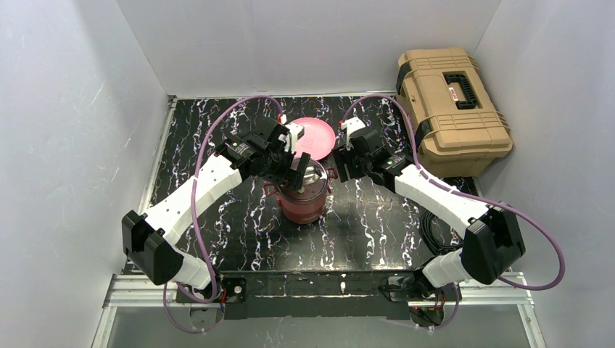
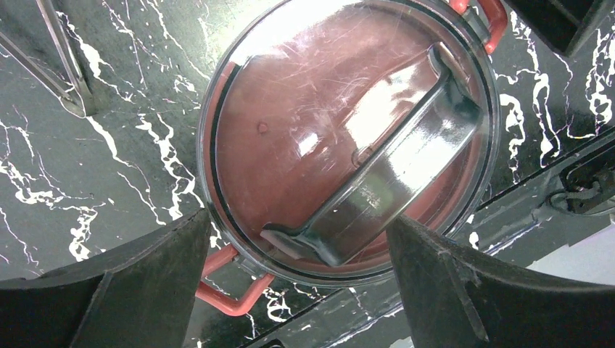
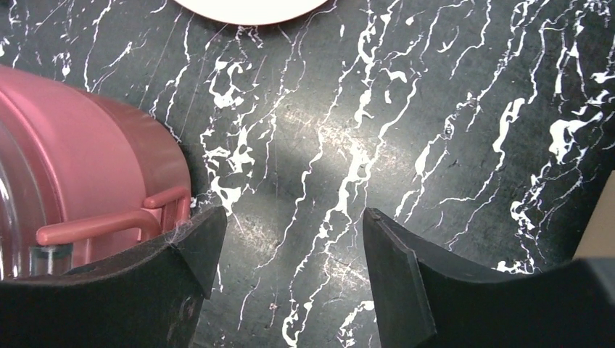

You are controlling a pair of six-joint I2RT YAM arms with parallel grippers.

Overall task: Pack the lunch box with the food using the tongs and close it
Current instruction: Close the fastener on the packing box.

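The maroon lunch box (image 1: 303,201) stands stacked mid-table with its top lid (image 2: 304,123) on; the lid's dark handle (image 2: 406,156) runs diagonally across it. My left gripper (image 1: 298,172) hovers open just above the lid, its fingers (image 2: 145,283) straddling the near rim and the handle's end without touching. The slim tongs (image 2: 65,54) lie on the table beside the box. To the right of the box, my right gripper (image 1: 339,162) hangs open over bare table, nothing between its fingers (image 3: 406,283). The box wall (image 3: 87,159) and a side clasp (image 3: 109,223) are left of it. The food is hidden.
A flat pink plate (image 1: 317,136) lies behind the box; its edge (image 3: 246,9) shows at the top of the right wrist view. A large tan toolbox (image 1: 451,109) sits at the back right. Red clasps (image 2: 221,293) stick out from the box sides.
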